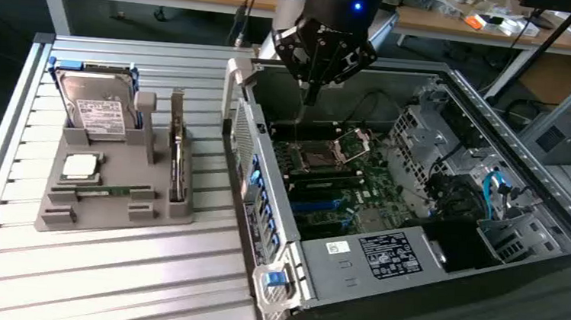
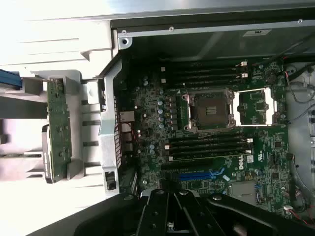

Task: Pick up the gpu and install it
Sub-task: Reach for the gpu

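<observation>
Poised above the open computer case [image 1: 516,144], jaws pressed together and empty. Off to the exterior view's left, past the case wall: gpu [image 1: 176,155] standing on edge in a gray holder [image 1: 108,211] on the surface [image 1: 102,283], long axis alongside that wall.

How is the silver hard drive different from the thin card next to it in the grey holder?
The hard drive stands showing a wide silver face with a white label; the card stands on edge, showing a dark narrow strip. The hard drive looks thick and boxy; the card looks thin. The card sits nearer the computer case than the hard drive. Both rest in the grey holder, untouched by the hand.
</observation>
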### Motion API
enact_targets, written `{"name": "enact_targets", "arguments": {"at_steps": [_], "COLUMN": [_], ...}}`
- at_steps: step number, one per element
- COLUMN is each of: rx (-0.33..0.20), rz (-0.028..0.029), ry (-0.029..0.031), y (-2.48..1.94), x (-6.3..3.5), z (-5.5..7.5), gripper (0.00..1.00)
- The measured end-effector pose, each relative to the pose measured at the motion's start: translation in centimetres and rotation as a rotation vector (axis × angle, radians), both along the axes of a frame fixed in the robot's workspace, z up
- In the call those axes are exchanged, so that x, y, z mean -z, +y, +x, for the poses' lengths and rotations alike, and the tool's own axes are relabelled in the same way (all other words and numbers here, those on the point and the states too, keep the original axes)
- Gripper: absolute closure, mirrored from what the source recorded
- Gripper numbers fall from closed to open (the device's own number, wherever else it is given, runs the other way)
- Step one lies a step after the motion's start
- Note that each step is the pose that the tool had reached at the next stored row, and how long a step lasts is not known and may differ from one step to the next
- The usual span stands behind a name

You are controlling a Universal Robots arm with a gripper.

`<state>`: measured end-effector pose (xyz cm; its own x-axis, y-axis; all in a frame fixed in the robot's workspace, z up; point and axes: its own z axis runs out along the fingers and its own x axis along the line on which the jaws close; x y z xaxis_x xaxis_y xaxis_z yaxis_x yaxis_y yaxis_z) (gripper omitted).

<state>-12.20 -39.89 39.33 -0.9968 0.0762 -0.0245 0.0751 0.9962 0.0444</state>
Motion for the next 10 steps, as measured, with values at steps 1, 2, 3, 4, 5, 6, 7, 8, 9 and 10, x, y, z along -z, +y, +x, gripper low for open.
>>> {"name": "enact_targets", "arguments": {"at_steps": [1,2,3,4,5,6,7,8,9,10], "rx": [0.000,0.000,0.000,0.000,0.000,0.000,0.000,0.000,0.000,0.000], "rz": [0.0000,0.0000,0.0000,0.0000,-0.0001,0.0000,0.0001,0.0000,0.0000,0.0000], "ry": [0.0000,0.0000,0.0000,0.0000,0.0001,0.0001,0.0000,0.0000,0.0000,0.0001], "y": [0.00,0.00,0.00,0.00,0.00,0.00,0.00,0.00,0.00,0.00], "x": [0.00,0.00,0.00,0.00,0.00,0.00,0.00,0.00,0.00,0.00], "z": [0.00,0.00,0.00,-0.03,-0.06,-0.08,-0.12,-0.17,-0.21,-0.34], "gripper": [0.90,0.90,0.90,0.90,0.90,0.90,0.90,0.90,0.90,0.90]}}
